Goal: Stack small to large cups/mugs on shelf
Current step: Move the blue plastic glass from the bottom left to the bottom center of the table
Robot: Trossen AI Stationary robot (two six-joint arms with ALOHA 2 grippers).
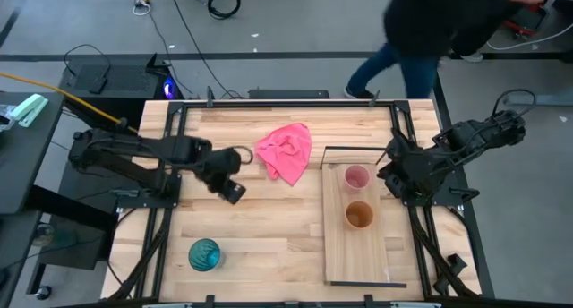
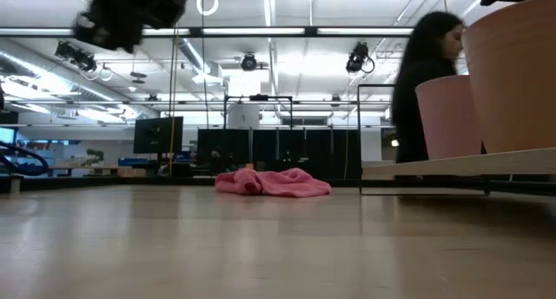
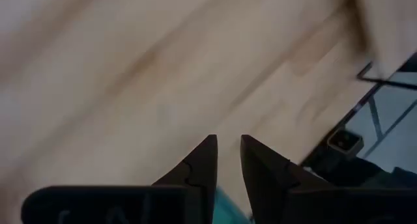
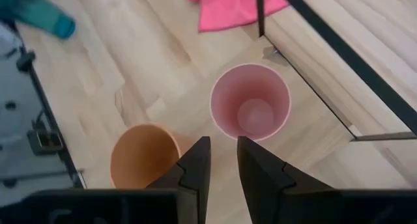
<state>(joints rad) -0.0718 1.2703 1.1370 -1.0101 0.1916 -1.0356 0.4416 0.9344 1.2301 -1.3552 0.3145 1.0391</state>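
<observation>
The slatted tabletop [image 1: 269,227] is the biggest thing under me. On its right half lies the shelf [image 1: 358,259], a long board running from the far side toward the front edge, with its black wire frame at the far end. The pink cloth [image 1: 286,151] is crumpled near the middle of the far side and is no part of my job. My left arm [image 1: 134,154] reaches in over the left half. Its jaws hang above bare wood, parted by a narrow gap and gripping nothing. My right arm [image 1: 448,151] is drawn up beside the shelf's far end, and its jaws are likewise slightly apart and empty, pointing down at the two cups there. Those are the orange cup [image 1: 359,215] and the pink cup [image 1: 356,176], which stand mouth up on the shelf, near each other but apart, the pink one nearer the frame. The teal cup [image 1: 204,254] is the odd one out. It stands mouth up on the tabletop near the front edge, well apart from the shelf. It lies frontward and a little outward from my left jaws, so I judge the left arm the nearer one to fetch it. Being round, it can be taken from any side.
</observation>
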